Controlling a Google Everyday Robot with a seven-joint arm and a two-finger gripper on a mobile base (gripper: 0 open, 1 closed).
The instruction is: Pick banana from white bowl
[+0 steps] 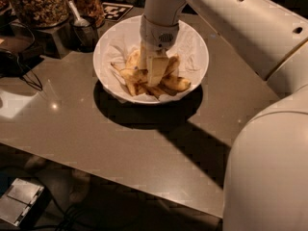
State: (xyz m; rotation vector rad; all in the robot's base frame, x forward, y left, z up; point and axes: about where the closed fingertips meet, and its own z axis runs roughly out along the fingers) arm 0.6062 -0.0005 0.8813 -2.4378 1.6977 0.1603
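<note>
The white bowl (197, 57) stands at the back middle of the table, lined with crumpled white paper. Several yellow, brown-speckled bananas lie in it. One long curved banana (129, 74) with a thin stem lies at the left of the pile, and another (176, 83) lies at the right. My gripper (155, 73) points straight down into the middle of the pile, between these bananas and touching them. The wrist hides the bananas behind it.
Glass jars of nuts (38, 4) and a metal cup with a scoop (84, 30) stand at the back left, close to the bowl. A dark cable (24, 76) lies at the table's left. My arm's large white body (269, 167) fills the right side.
</note>
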